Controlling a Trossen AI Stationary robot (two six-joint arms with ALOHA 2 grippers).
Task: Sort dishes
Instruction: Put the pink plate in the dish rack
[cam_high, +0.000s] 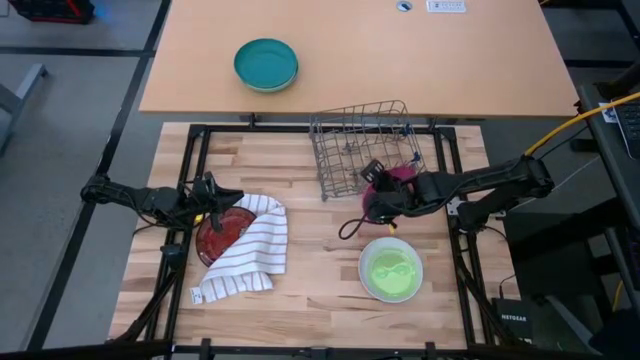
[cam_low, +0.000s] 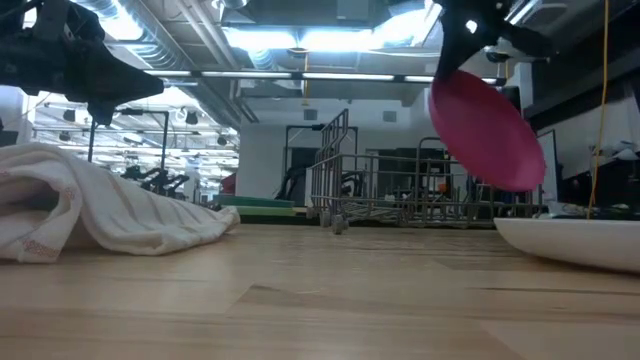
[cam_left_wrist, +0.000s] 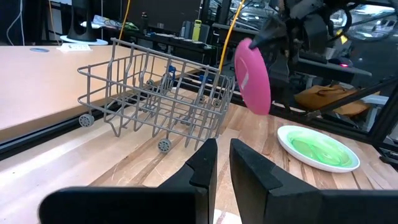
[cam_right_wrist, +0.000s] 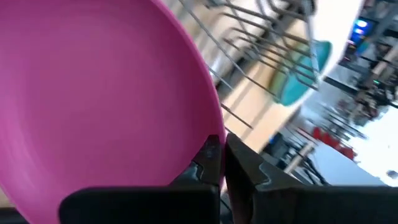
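The right end effector is pinched tight on the rim of the pink plate, holding it up off the table and tipped on edge. That tilt looks deliberate: just ahead of the end effector sits the wire rack, and a plate goes between its bars edge-first, not flat. Just behind and below the raised plate, the green plate lies flat on the table, waiting its turn by the look of it.

Across the table, the left end effector hovers with its fingers nearly together and nothing between them. Directly under it the dark red plate lies half tucked beneath the striped cloth, which will need shifting before that plate comes free. Far beyond the rack, a teal bowl sits apart on the other table.
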